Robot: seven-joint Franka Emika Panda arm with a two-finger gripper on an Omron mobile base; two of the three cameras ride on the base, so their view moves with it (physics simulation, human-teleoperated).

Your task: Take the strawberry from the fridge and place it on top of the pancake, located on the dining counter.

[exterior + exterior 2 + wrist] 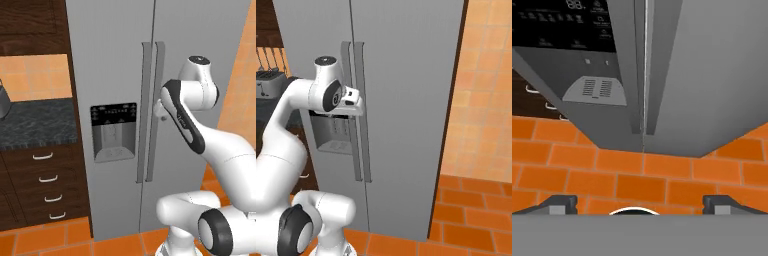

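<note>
The grey fridge stands with both doors shut, so the strawberry is hidden. Its two long vertical handles meet at the centre seam, with the black dispenser panel on the left door. My hand hovers right in front of the right-hand handle at mid height, and it also sits against the handles in the right base view. In the hand view my gripper is open, fingertips wide apart with nothing between them, looking down the door seam of the fridge. The pancake and dining counter are out of view.
A dark speckled granite worktop over brown drawers adjoins the fridge's left side, with a toaster on it. Orange tiled floor and an orange wall lie to the fridge's right.
</note>
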